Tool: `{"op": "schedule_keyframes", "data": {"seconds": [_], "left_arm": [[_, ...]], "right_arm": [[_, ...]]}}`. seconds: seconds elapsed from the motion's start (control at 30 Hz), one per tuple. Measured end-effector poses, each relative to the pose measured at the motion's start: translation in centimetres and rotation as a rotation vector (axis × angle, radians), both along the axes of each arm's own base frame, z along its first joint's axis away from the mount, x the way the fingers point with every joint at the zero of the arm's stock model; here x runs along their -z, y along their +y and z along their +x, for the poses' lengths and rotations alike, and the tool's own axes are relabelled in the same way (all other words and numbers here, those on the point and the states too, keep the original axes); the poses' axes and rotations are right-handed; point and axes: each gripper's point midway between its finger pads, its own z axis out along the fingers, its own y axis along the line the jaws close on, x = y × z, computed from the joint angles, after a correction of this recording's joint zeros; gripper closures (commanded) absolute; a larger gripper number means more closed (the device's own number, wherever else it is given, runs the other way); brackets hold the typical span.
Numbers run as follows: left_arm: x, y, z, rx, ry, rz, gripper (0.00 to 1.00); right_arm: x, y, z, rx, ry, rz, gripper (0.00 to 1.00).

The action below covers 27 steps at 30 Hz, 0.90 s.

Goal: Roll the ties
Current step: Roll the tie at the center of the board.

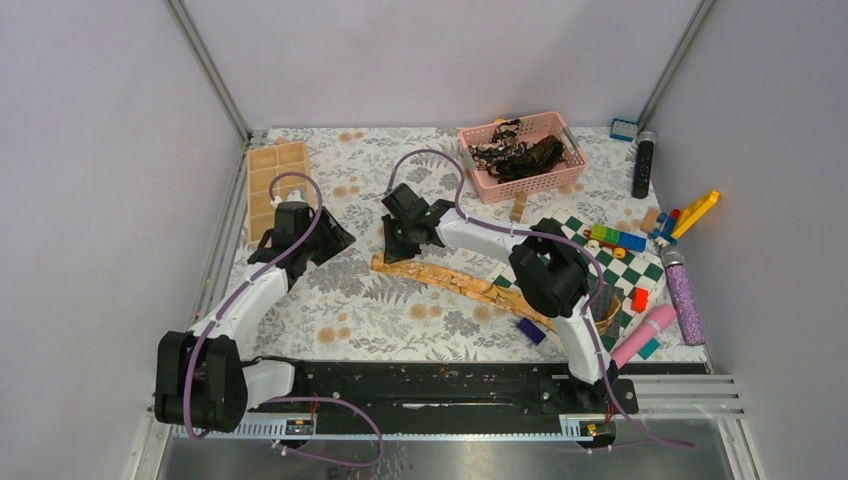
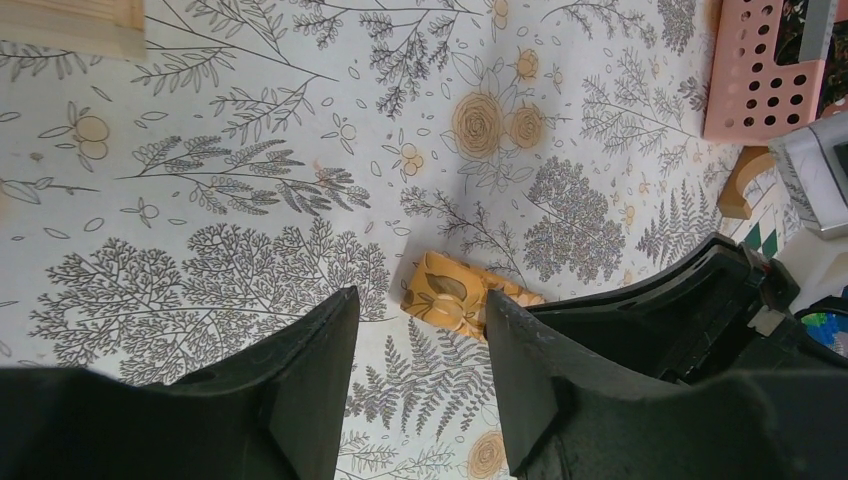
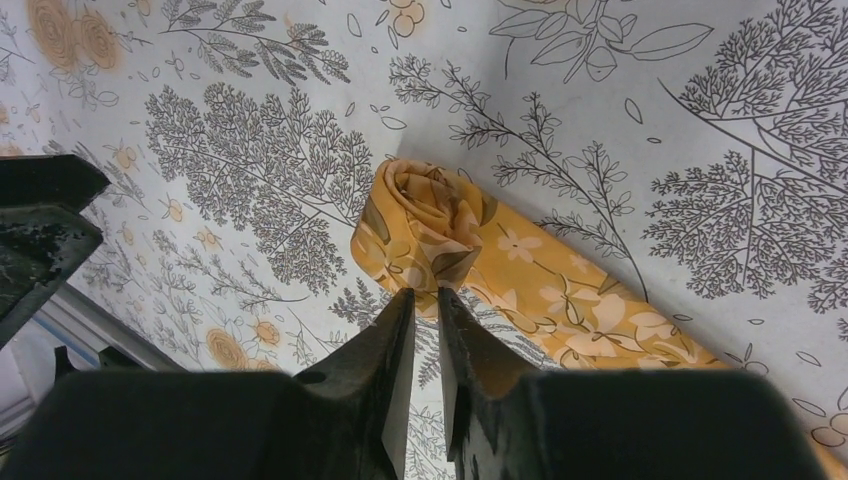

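A golden-tan tie [image 1: 470, 283] lies across the floral table cloth, its left end curled into a small loose roll [image 3: 425, 215]. My right gripper [image 3: 425, 292] sits at that roll, its fingers nearly together and pinching the roll's near edge. In the top view the right gripper [image 1: 397, 243] stands over the tie's left end. My left gripper [image 2: 420, 305] is open just left of it, with the tie's end [image 2: 450, 290] lying just beyond its fingertips and nothing between them. Dark ties [image 1: 515, 152] lie bunched in the pink basket [image 1: 560, 175] at the back.
A wooden compartment tray [image 1: 275, 180] lies at the back left. The green-and-white checkered board [image 1: 625, 275] with coloured blocks [image 1: 615, 238] lies to the right. A black cylinder [image 1: 643, 163], a glittery purple bottle [image 1: 683, 297] and a pink tube [image 1: 645, 335] stand along the right side.
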Motion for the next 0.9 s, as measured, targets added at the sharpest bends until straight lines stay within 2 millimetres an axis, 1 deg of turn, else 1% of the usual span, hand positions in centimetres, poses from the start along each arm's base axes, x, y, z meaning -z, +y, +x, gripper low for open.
{"op": "schedule_keyframes", "data": {"seconds": [0.23, 0.37, 0.7, 0.9], "left_arm": [[0.6, -1.0, 0.5, 0.029, -0.006, -0.02, 0.49], [1.7, -1.8, 0.2, 0.054, 0.008, -0.028, 0.49], [3.5, -3.8, -0.1, 0.122, 0.017, -0.052, 0.47], [3.9, -5.3, -0.5, 0.173, -0.005, -0.071, 0.46]], "right_arm": [[1.3, -0.4, -0.6, 0.006, 0.026, -0.006, 0.81], [2.0, -0.9, -1.0, 0.01, 0.041, -0.019, 0.81], [2.4, -1.0, -1.1, 0.019, 0.046, -0.018, 0.82], [3.1, -1.6, -1.2, 0.038, 0.066, -0.029, 0.83]]}}
